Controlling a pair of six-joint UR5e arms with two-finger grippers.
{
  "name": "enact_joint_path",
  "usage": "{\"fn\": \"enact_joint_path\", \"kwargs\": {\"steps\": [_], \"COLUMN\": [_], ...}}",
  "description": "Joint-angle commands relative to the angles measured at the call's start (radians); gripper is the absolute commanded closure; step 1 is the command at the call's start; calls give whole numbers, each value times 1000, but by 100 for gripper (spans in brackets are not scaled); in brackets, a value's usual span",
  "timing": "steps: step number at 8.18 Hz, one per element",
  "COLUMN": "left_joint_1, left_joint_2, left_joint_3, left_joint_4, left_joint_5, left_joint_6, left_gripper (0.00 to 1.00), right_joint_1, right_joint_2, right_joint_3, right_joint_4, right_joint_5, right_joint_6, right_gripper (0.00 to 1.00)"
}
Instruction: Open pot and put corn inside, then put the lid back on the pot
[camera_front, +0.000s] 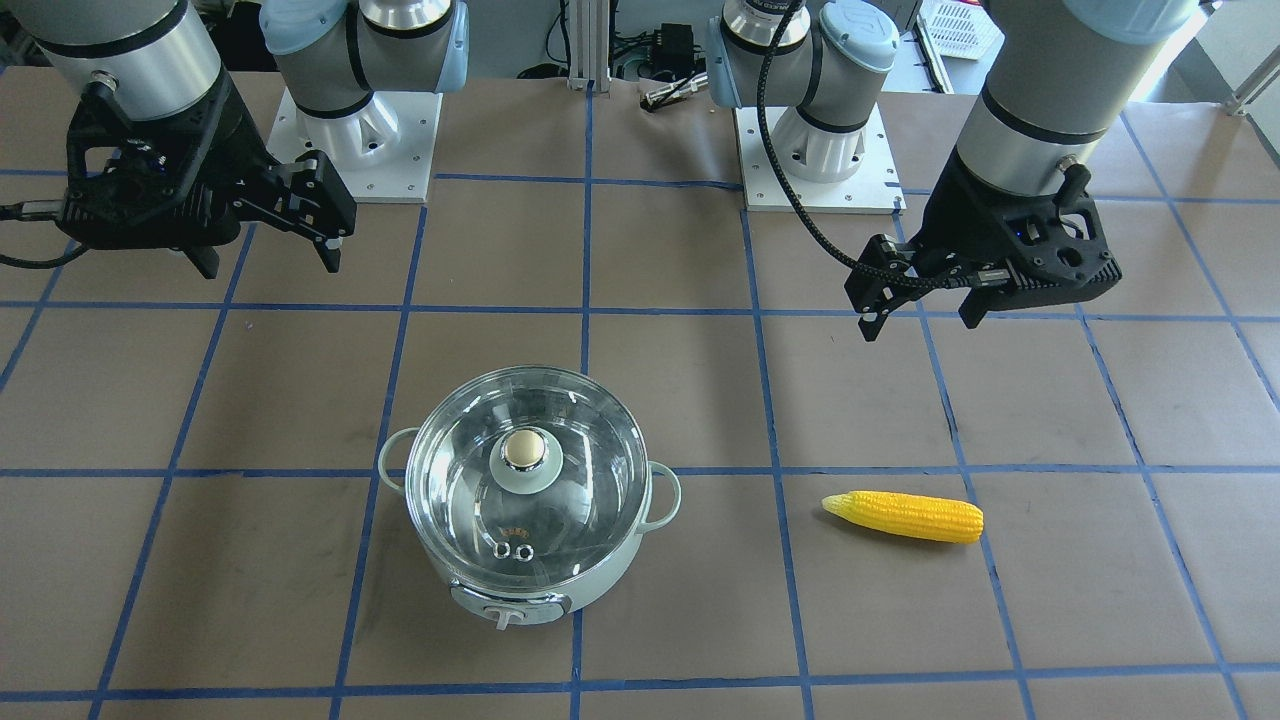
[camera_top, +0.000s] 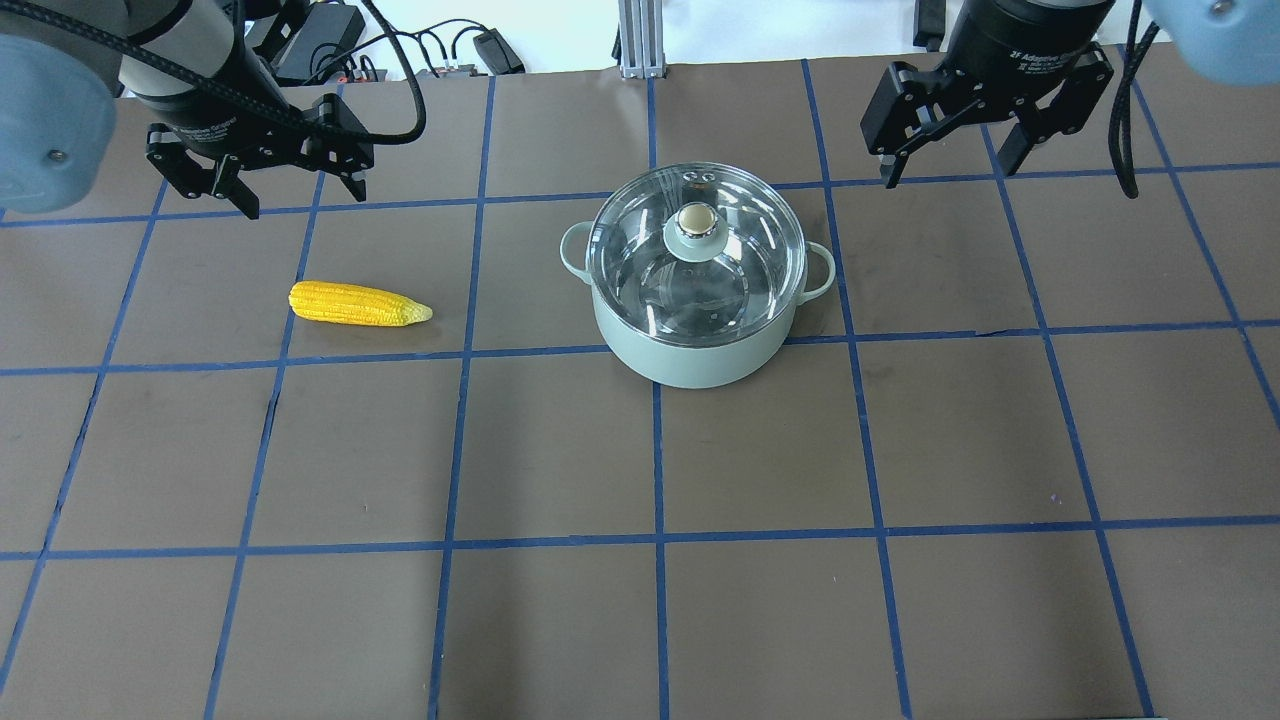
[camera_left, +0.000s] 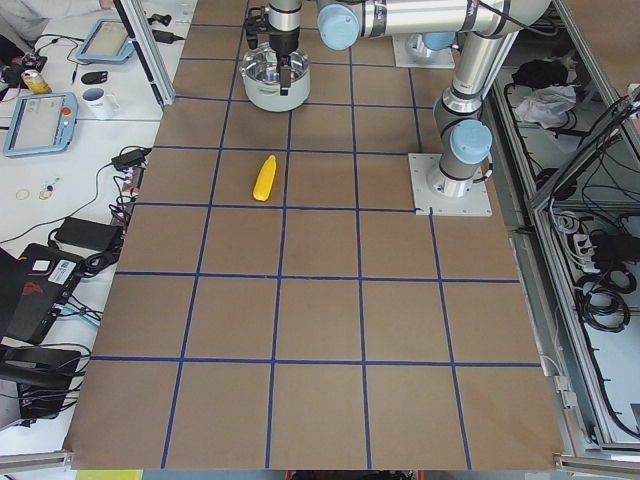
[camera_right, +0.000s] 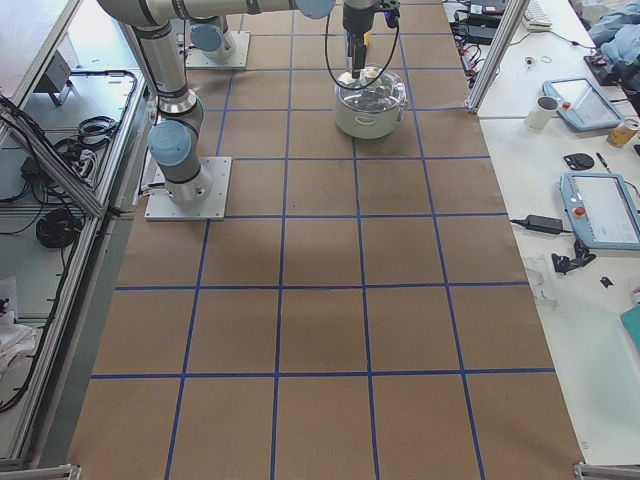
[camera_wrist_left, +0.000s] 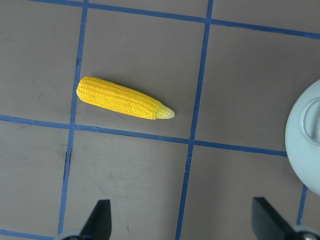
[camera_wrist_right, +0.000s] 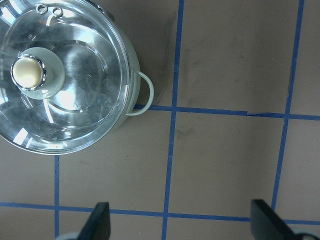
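hovering at the opening step, nothing is lifted yet: the lid (camera_top: 700, 262) sits on the pot (camera_top: 690, 355) mid-surface (camera_top: 900, 450), and the corn (camera_top: 358, 304) lies well apart on the robot's left. the left jaws hang open and empty near the corn, the right jaws open and empty near the pot. next, i judge, the right jaws must centre over the knob (camera_top: 694, 218) and pinch it.

The pot (camera_top: 690, 350) stands near the middle of the surface (camera_top: 640, 600), with the lid (camera_top: 695, 250) seated on its rim. The corn (camera_top: 358, 303) lies flat on the surface, well apart from the pot on the robot's left, its tapered tip toward the pot. The left tool (camera_top: 300, 197) hangs above the corn's side, and the right tool (camera_top: 945, 172) hangs above the pot's other side.
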Motion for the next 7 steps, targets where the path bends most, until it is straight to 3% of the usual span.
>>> {"fn": "enact_joint_path", "kwargs": {"steps": [1, 4, 5, 7], "left_joint_1": [0, 2, 6, 47], "left_joint_2": [0, -3, -4, -12], "left_joint_3": [-1, 2, 2, 11], "left_joint_4": [0, 3, 14, 72], "left_joint_5": [2, -6, -69, -102], "left_joint_6": [0, -12, -59, -302], "left_gripper": [0, 0, 0, 0], "right_joint_1": [0, 0, 0, 2], "right_joint_2": [0, 0, 0, 22], "right_joint_3": [8, 12, 14, 5], "right_joint_4": [-3, -26, -28, -98], "right_joint_5": [-1, -2, 1, -2], "right_joint_6": [-51, -59, -52, -26], "right_gripper": [0, 0, 0, 0]}}
